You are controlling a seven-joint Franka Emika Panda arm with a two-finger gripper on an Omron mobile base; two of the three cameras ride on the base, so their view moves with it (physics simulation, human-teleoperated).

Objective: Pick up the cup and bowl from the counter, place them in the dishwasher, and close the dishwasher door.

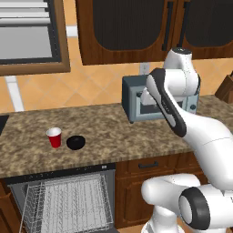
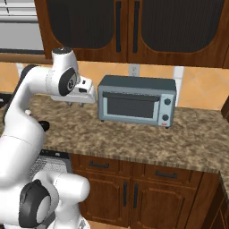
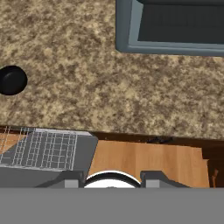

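Left base view: standing open at lower left, the dishwasher [image 1: 63, 200], white rack showing; above it on the table [image 1: 113, 132], sitting side by side at left, the cup [image 1: 54, 137] and the bowl [image 1: 76, 142].

Right base view: hanging beside the toaster oven [image 2: 137, 101], the hand [image 2: 75, 104], grip impossible to tell.

Hand view: lying at the left edge, the bowl [image 3: 12, 80].

Flanking base views, overhead hand view

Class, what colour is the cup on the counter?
Red with a white rim; the cup shows best in the left base view.
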